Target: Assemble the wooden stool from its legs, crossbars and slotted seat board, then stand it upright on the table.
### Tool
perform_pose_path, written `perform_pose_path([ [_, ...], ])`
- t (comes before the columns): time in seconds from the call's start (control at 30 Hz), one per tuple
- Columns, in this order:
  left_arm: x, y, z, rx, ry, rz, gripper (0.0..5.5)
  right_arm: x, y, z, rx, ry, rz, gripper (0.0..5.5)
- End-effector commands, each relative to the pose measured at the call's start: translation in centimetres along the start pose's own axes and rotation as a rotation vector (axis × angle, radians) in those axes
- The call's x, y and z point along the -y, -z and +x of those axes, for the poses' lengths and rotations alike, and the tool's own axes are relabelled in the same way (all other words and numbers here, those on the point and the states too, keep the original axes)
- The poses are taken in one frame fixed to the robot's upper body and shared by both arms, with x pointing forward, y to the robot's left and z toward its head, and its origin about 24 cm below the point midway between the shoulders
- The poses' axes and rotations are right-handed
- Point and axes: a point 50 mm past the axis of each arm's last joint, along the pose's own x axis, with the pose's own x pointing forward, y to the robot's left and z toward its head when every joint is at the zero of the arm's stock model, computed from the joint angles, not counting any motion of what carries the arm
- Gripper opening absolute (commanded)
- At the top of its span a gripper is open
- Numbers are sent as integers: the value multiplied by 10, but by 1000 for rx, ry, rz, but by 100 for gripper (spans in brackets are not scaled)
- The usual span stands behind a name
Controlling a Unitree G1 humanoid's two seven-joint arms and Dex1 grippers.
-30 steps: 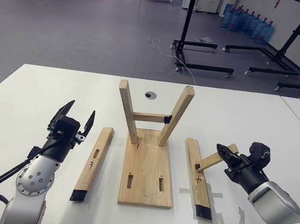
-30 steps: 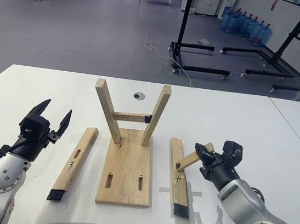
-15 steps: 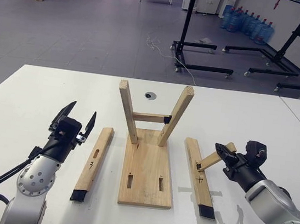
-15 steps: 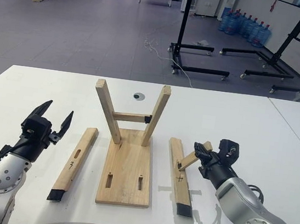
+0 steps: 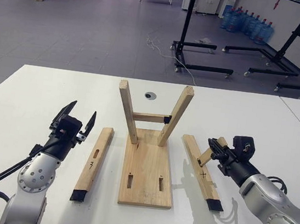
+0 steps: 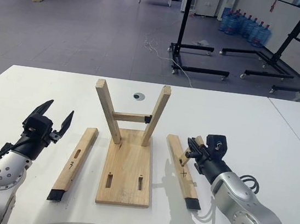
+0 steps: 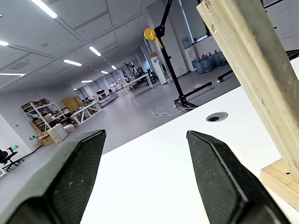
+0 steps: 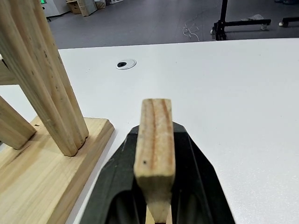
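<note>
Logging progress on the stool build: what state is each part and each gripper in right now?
seat board: flat on table, near two slots empty
standing legs: upright in far slots, joined by fitted crossbar
left loose leg: lying flat, untouched
right loose leg: slanted beside seat board, loose crossbar plugged in
left gripper: open, empty
right gripper: shut on loose crossbar

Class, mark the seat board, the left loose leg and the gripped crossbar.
seat board [image 5: 147, 167]: left eye view, bare middle.
left loose leg [image 5: 92, 164]: left eye view, mid-length.
crossbar [image 8: 154, 140]: right wrist view, end face.
</note>
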Motion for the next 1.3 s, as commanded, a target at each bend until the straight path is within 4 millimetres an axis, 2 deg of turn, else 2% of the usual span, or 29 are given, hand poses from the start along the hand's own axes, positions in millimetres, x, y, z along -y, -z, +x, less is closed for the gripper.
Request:
perform_pose_path([
  [0.03,-1,2,3,0,3,12,315,14,40,0,-189,53,-28,39],
  [0.33,1,4,7,11,-1,11,315,17,49,8,-211,6,-73,39],
  [0.53,-2,5,6,6,-18,17,315,16,42,13,-182,-26,-58,39],
  [0.57,-3,5,6,6,-22,18,315,15,40,13,-170,-34,-59,76],
  [0.6,-4,5,6,7,-25,20,315,13,38,13,-156,-38,-51,87],
  [0.93,-5,2,0,3,-39,29,315,12,-1,14,4,-32,-55,249],
  [1.1,-6,4,-1,-12,-54,41,315,8,-28,20,154,-94,9,316],
  [1.3,-10,9,-4,-36,-101,60,315,2,-60,22,277,-173,69,316],
])
